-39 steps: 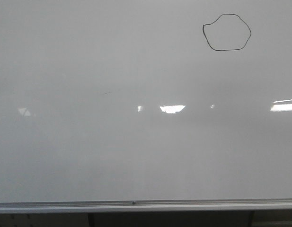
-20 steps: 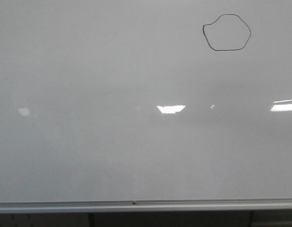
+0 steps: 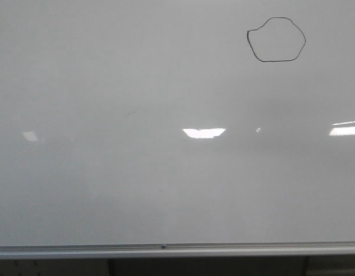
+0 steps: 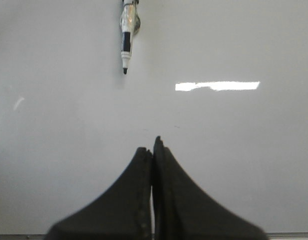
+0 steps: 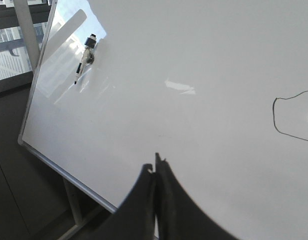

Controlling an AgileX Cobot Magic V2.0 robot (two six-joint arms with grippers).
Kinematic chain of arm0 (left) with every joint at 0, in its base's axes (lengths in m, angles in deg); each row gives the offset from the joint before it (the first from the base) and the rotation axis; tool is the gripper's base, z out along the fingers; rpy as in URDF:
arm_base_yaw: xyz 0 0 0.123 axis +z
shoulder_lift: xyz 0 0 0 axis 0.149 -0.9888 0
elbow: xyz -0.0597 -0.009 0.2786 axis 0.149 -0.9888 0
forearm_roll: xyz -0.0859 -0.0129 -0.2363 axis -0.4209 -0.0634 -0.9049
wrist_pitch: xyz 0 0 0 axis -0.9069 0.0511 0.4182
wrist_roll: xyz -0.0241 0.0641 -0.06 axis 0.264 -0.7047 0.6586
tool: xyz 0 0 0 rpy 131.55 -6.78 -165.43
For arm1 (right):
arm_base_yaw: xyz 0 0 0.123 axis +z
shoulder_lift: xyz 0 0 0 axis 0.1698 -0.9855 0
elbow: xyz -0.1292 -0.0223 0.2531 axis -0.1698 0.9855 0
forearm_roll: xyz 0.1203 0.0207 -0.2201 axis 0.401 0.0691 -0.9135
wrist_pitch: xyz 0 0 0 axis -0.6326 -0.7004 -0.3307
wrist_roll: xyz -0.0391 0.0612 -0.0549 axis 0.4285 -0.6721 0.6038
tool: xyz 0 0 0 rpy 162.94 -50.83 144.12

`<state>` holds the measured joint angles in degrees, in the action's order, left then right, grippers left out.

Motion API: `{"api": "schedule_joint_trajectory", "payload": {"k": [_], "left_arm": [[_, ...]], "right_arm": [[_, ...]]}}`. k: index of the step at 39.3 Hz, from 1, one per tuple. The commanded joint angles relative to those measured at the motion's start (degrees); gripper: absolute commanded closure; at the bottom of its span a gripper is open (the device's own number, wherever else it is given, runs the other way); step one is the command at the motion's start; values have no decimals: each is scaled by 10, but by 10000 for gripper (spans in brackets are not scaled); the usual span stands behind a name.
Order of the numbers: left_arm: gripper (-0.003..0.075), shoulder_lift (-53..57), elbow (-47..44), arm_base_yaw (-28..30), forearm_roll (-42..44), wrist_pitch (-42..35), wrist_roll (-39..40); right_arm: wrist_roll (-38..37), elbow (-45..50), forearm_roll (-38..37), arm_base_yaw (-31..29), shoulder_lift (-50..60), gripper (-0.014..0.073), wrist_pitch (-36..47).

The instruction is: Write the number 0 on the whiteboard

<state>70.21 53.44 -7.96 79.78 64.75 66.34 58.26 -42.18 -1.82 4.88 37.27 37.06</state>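
The whiteboard (image 3: 137,190) fills the front view, glossy grey-white, with a silver rail along its lower edge. The number 0 (image 3: 276,39), a thin black lumpy loop, is drawn at its upper right; part of it shows in the right wrist view (image 5: 288,117). A marker (image 4: 126,37) with a black tip sticks to the board, seen ahead of my left gripper (image 4: 152,145) and at the board's far corner in the right wrist view (image 5: 84,60). My left gripper is shut and empty. My right gripper (image 5: 154,167) is shut and empty, facing the board. Neither gripper shows in the front view.
The silver rail (image 3: 165,248) runs along the board's bottom edge, with dark stand legs (image 5: 74,200) below. Bright rectangular light reflections (image 3: 203,133) lie across the board's middle. A window and frame (image 5: 14,35) show beyond the board's edge.
The loop and board stay the same. The middle light reflection on the board has widened slightly to the left.
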Motion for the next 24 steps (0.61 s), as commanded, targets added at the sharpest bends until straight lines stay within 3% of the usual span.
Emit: {"api": "schedule_joint_trajectory", "payload": {"k": [1, 6, 24], "left_arm": [[740, 11, -10, 12, -14, -91, 6], [740, 11, -50, 22, -23, -151, 6], [740, 11, -48, 21, -24, -149, 6]], "right_arm": [[5, -14, 17, -3, -7, 662, 25], [5, -14, 17, -3, -7, 662, 25], [5, -14, 17, -3, -7, 662, 25]]}}
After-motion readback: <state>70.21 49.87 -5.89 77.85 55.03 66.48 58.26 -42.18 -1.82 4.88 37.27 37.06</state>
